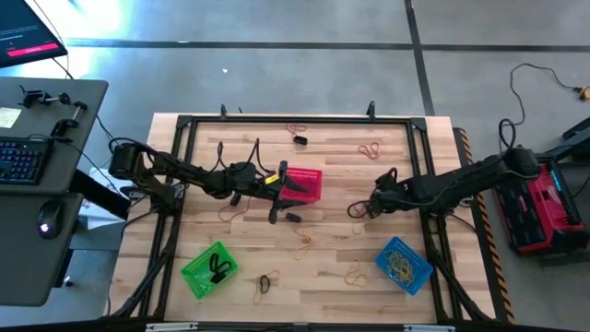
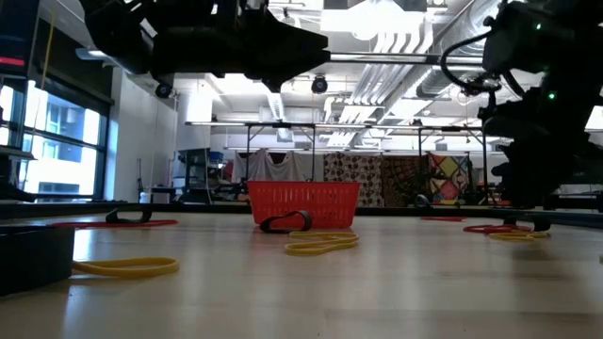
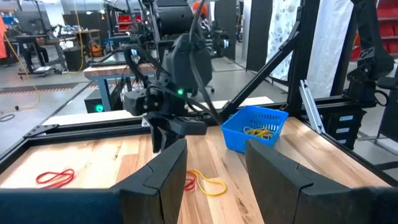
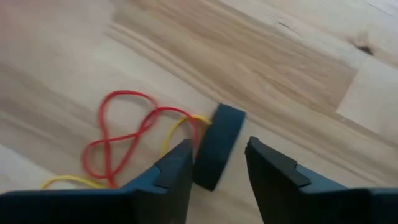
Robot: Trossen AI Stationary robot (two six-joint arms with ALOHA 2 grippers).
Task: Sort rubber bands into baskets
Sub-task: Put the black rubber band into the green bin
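High view: overhead, facing straight down, far enough to take in the whole counter (image 1: 304, 277), both arms and the floor around.

Low view: at counter-top height, facing level across the wood into the room behind; red basket (image 2: 303, 202) dead ahead at mid-distance. The same basket shows near centre from overhead.

Left wrist view: looks forward past its own two dark fingers (image 3: 155, 180), across the counter toward the other arm and the blue basket (image 3: 256, 126), which the overhead also covers.

Right wrist view: very close to the wood, angled down past its own fingers (image 4: 171, 171) at a red rubber band (image 4: 121, 140).
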